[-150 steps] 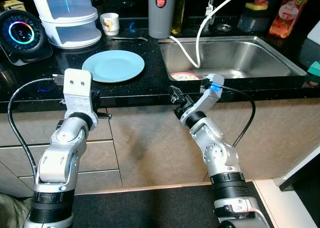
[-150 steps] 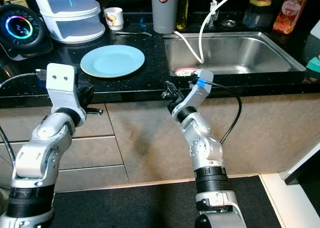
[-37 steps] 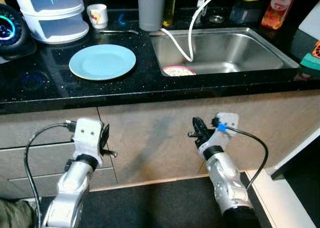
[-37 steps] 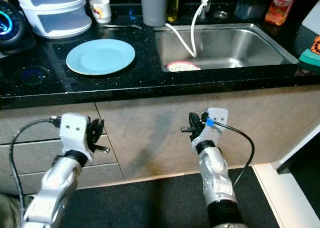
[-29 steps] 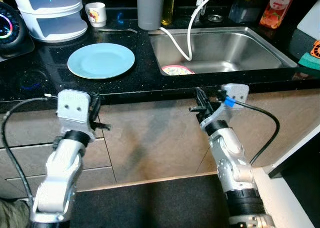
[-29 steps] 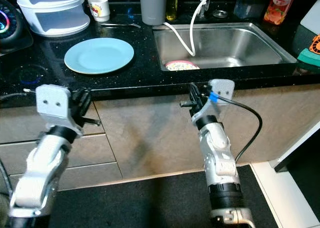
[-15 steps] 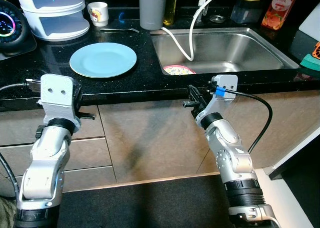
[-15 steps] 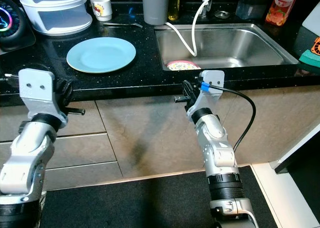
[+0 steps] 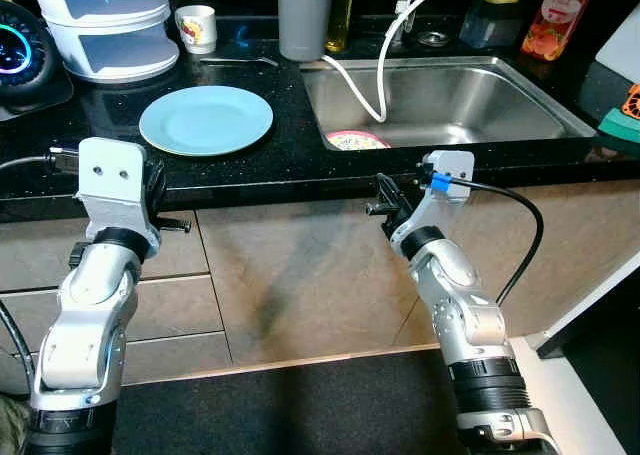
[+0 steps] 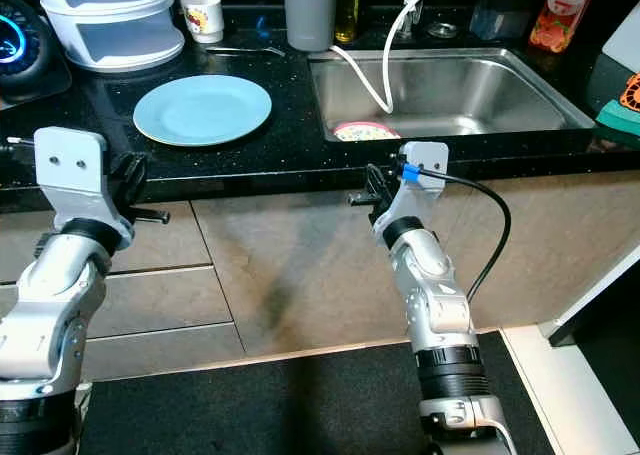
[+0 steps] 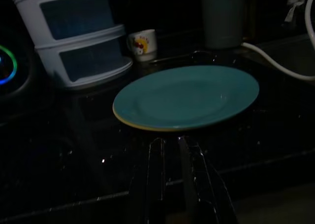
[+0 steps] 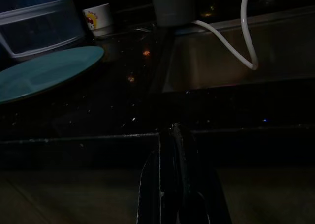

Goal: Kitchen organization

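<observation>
- The left pincer hangs at the bench's front edge, its two fingers a narrow gap apart and holding nothing.
- Straight ahead of it, just past the fingertips, lies the plate, flat on the bench.
- The right pincer hangs lower, before the bench front, fingers pressed together and empty; the plate lies ahead of it and off to its left.
- The plate looks like glazed ceramic: stiff, fairly heavy for a two-finger grip, slick, and likely to chip or break if dropped.
- It lies flush on the stone, so I judge the near rim the only place to take it; one finger has to get under the lip, or the plate has to slide to the edge until the rim overhangs.
- Beyond the plate stand a white tiered box, a small mug and a grey flask.
- Ahead of the right pincer the sink is sunk into the bench, with a pink dish in its near corner and a white hose drooping in.
- The bench is polished black speckled stone, hard and slippery.
- Below it run beige cupboard fronts, with a dark mat on the floor.
</observation>
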Robot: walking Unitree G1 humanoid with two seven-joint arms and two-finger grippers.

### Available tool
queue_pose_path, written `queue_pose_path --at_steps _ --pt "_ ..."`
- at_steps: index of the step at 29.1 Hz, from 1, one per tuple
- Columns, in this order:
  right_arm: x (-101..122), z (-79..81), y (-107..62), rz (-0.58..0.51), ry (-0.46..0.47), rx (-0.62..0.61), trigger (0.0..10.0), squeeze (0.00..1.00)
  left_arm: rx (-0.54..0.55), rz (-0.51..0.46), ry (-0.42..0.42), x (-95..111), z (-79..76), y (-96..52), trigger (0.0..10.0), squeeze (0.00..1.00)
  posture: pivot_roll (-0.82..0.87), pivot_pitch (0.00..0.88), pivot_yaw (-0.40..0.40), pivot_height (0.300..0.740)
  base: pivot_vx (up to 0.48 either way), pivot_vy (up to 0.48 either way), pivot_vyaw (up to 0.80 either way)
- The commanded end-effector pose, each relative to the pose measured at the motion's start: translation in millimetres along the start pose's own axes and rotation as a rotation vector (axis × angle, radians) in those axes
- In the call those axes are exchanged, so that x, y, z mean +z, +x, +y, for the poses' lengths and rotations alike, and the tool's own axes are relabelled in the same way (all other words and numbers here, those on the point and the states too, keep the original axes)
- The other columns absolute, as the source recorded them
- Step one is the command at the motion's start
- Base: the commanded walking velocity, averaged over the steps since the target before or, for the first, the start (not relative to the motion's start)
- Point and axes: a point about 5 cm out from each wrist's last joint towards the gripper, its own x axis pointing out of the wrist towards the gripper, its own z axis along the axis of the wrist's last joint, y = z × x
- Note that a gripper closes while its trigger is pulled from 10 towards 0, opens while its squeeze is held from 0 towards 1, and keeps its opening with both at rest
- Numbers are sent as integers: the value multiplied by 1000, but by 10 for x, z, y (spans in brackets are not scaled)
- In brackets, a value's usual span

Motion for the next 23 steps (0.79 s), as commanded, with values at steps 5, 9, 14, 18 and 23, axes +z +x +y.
queue_pose_path --at_steps 5,9,14,18,23 --pt "12 -9 -9 0 17 -6 10000 0 -5 -4 11 30 22 14 10000 0 76 154 -3 740 326 0 0" --pt "20 -3 -7 -2 17 -4 10000 0 -9 -6 11 32 20 15 10000 0 75 153 -2 740 339 0 0" --pt "27 2 -7 -4 18 -2 10000 0 -9 -8 11 32 20 15 10000 0 75 152 -3 740 339 0 0" --pt "33 7 -5 -6 19 -1 10000 0 -11 -8 11 32 19 11 10000 0 75 153 -2 740 337 0 0" --pt "38 13 -5 -7 20 1 10000 0 -13 -9 10 35 16 10 10000 0 74 153 -2 740 332 0 0"
